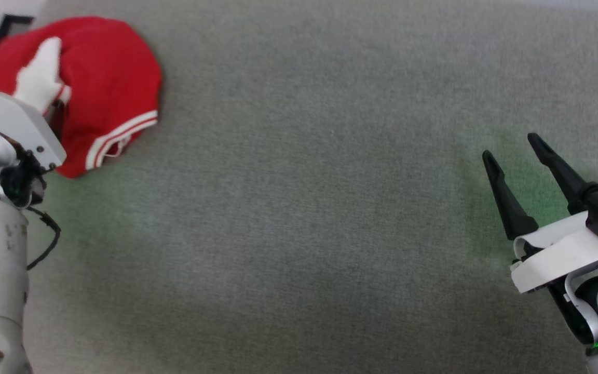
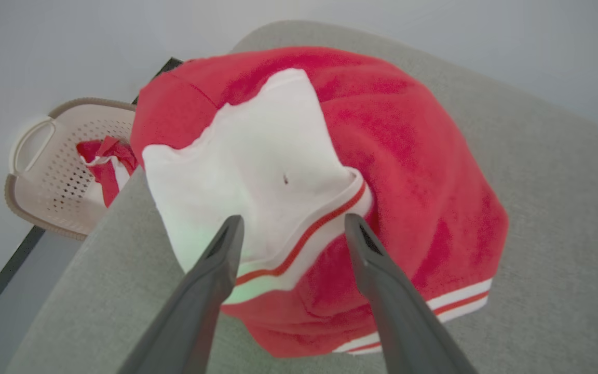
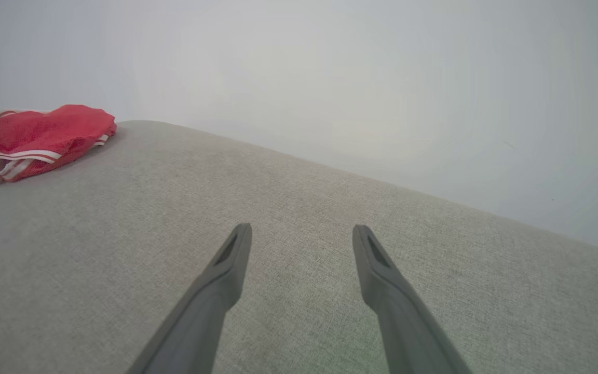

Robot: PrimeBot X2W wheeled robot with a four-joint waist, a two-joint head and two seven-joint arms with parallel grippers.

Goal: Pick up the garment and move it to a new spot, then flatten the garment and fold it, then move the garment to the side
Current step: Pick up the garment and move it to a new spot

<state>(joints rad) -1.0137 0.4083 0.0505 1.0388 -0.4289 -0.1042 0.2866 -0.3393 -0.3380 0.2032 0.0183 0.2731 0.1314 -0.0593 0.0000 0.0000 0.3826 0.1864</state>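
Worktop (image 1: 304,208) comes first: a wide surface covered in grey cloth. At its far left corner lies the garment (image 1: 107,78), bunched into a red heap with a white sleeve (image 2: 257,171) on top and striped trim along the near edge. From that I judge the first step is in hand. The pick-up is not yet made, and flattening, folding and setting aside are all to come.

The left tool (image 2: 291,228) is spread wide and holds nothing. Its two fingers point straight at the heap, and in the left wrist view they stand either side of the sleeve's striped cuff. I cannot tell whether the tips touch the cloth. The right tool (image 1: 510,147) is likewise spread and empty, over the right of the worktop and well apart from the garment.

The next move calls for the left tool to sink onto the heap and close on a thick fold, so the whole shirt lifts rather than one loose layer.

Beyond the worktop's edge sits a pale perforated basket (image 2: 34,176) holding a small red-and-white cloth lump (image 2: 104,161), which is not the target.
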